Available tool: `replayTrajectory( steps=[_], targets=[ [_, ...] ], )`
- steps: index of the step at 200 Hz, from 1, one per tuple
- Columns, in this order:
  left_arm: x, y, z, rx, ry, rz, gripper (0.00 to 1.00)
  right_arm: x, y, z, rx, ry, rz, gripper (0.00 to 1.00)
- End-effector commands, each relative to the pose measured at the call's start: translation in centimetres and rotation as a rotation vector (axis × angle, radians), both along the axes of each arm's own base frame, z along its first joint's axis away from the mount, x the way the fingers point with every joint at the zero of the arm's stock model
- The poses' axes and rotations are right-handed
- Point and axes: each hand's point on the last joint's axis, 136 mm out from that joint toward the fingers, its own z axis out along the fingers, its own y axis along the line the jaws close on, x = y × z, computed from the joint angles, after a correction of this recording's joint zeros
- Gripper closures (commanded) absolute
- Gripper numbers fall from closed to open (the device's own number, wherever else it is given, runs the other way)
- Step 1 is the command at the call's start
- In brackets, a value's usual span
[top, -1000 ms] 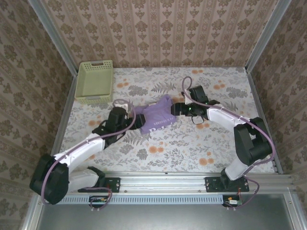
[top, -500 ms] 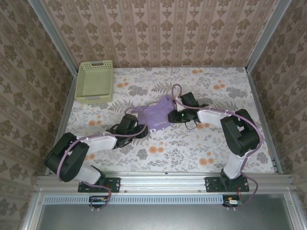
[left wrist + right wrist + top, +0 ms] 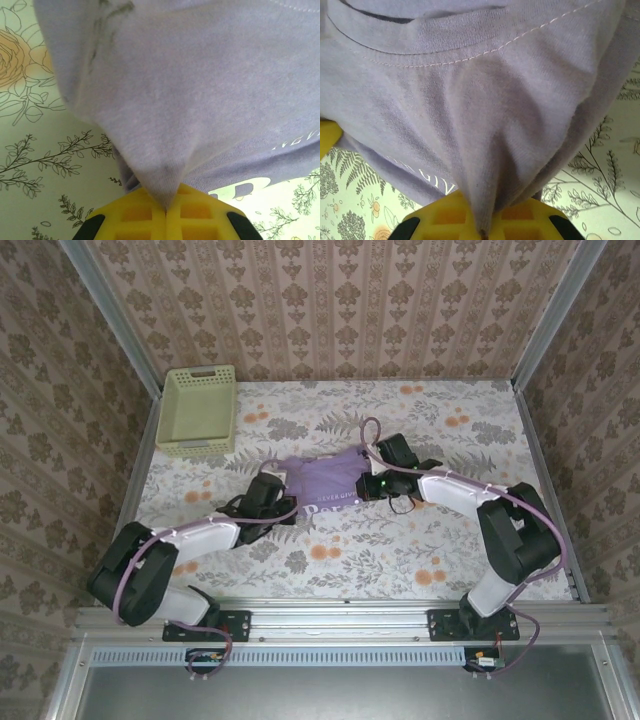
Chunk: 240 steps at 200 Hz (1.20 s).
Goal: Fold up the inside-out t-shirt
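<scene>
Your left fingers [image 3: 135, 217] and right fingers [image 3: 445, 217] have just closed, each pinching a fold of the shirt [image 3: 325, 480]. It lies mid-bench [image 3: 420, 550], now pulled wider between them, so you're ready to spread it flat.

A rectangular table [image 3: 400, 550] seen from above. Its top is covered in a pale floral print of grey-green leaves and ferns with scattered orange blossoms. Metal rails run along its left, right and near edges.

A pale green slotted plastic basket [image 3: 197, 410] stands upright on the far left corner, close to the left rail.

Near the middle is a bunched lavender shirt [image 3: 325, 480], stretched left to right, with white lettering along its near side. The close views show its two ends lifted above the print. Whether its middle rests on the surface cannot be told. Basket and shirt do not touch.
</scene>
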Motion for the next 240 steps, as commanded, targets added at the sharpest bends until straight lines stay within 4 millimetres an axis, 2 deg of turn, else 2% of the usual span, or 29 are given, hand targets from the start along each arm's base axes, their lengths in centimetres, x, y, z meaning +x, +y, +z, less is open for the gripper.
replayTrajectory(
  steps=[1, 10, 15, 20, 31, 49, 62, 73, 78, 88, 121, 146, 165, 191, 208, 240],
  targets=[
    [0.0, 1.3, 0.9, 0.050, -0.007, 0.016, 0.89, -0.5, -2.9, -0.8, -0.135, 0.021, -0.066, 0.75],
    [0.0, 1.3, 1.7, 0.038, -0.013, 0.012, 0.79, -0.4, -3.5, -0.5, -0.164, 0.013, -0.083, 0.55],
    [0.0, 1.3, 2.2, 0.030, -0.016, 0.010, 0.71, -0.3, -3.8, -0.1, -0.178, 0.007, -0.094, 0.49],
    [0.0, 1.3, 2.7, 0.022, -0.018, 0.011, 0.63, -0.2, -4.1, 0.3, -0.189, 0.000, -0.104, 0.45],
    [0.1, 1.6, 3.7, 0.008, -0.019, 0.029, 0.53, -0.1, -4.5, 1.7, -0.200, -0.025, -0.117, 0.37],
    [1.1, 2.6, 5.3, -0.056, -0.011, 0.087, 0.38, 0.4, -4.0, 4.1, -0.153, -0.074, -0.125, 0.34],
    [2.1, 3.1, 5.9, -0.128, 0.001, 0.116, 0.31, 0.9, -3.2, 5.1, -0.106, -0.088, -0.125, 0.34],
    [2.9, 2.9, 5.9, -0.166, 0.017, 0.131, 0.26, 1.6, -2.8, 5.2, -0.088, -0.083, -0.141, 0.35],
    [3.7, 3.5, 5.8, -0.185, 0.024, 0.152, 0.24, 1.9, -2.6, 5.1, -0.083, -0.079, -0.151, 0.35],
    [4.6, 2.8, 5.6, -0.226, 0.037, 0.134, 0.22, 2.7, -2.2, 4.5, -0.073, -0.067, -0.169, 0.38],
    [6.9, -0.5, 3.5, -0.313, 0.119, 0.062, 0.21, 4.8, -0.5, 2.1, -0.030, -0.011, -0.191, 0.47],
    [8.3, -1.5, 1.1, -0.314, 0.168, 0.066, 0.21, 5.7, 1.0, -0.1, 0.002, 0.054, -0.187, 0.45],
    [8.8, -2.5, 0.1, -0.317, 0.194, 0.046, 0.22, 6.1, 1.2, -1.8, 0.001, 0.092, -0.204, 0.44],
    [9.0, -4.0, -0.6, -0.317, 0.212, 0.011, 0.32, 6.4, 0.7, -3.6, -0.028, 0.120, -0.227, 0.52],
    [8.9, -4.2, -0.8, -0.319, 0.213, 0.007, 0.39, 6.4, 0.4, -4.4, -0.026, 0.133, -0.237, 0.56],
    [8.8, -4.5, 0.2, -0.352, 0.189, -0.013, 0.55, 6.2, -0.3, -4.8, -0.023, 0.137, -0.252, 0.57]
  ],
)
